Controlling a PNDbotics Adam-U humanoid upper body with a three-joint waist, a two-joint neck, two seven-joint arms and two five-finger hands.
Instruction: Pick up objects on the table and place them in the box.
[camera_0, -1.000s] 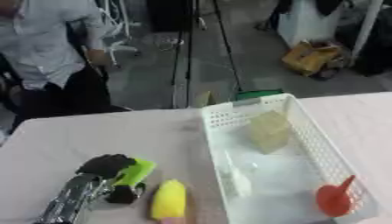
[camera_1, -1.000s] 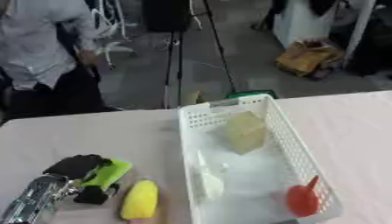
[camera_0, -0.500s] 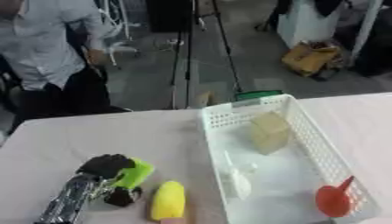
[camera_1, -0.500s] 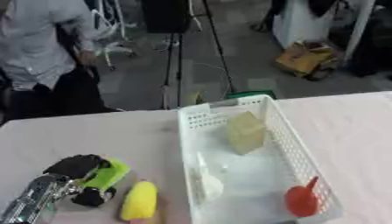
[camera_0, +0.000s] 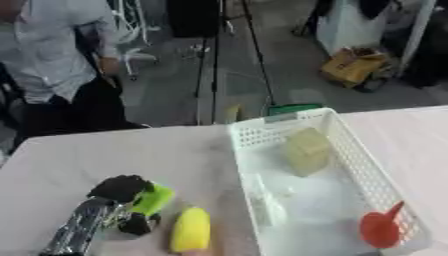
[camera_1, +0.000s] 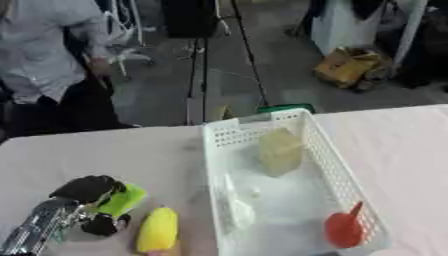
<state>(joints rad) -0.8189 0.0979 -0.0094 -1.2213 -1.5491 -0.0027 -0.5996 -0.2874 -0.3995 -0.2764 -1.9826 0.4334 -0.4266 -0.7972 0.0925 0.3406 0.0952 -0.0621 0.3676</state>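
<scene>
My left hand (camera_0: 120, 192) sits at the lower left of the table, its black fingers curled around a bright green object (camera_0: 153, 199). Just right of it a yellow oblong object (camera_0: 191, 230) lies on the table, close to the box's left wall. The white slotted box (camera_0: 354, 165) stands right of centre and holds a pale tan block (camera_0: 305, 150), a red scoop-like object (camera_0: 380, 230) in its near right corner, and a clear whitish item (camera_0: 266, 210) by its left wall. My right hand shows in neither view.
The table carries a pale pink cloth (camera_0: 79, 155). A person sits beyond its far left edge. A tripod, a green item (camera_0: 293, 108) behind the box and a yellow-brown box on the floor lie past the far edge.
The whole picture has shifted slightly, so the camera moved. My left hand stays on the green object beside the yellow one, with no clear move.
</scene>
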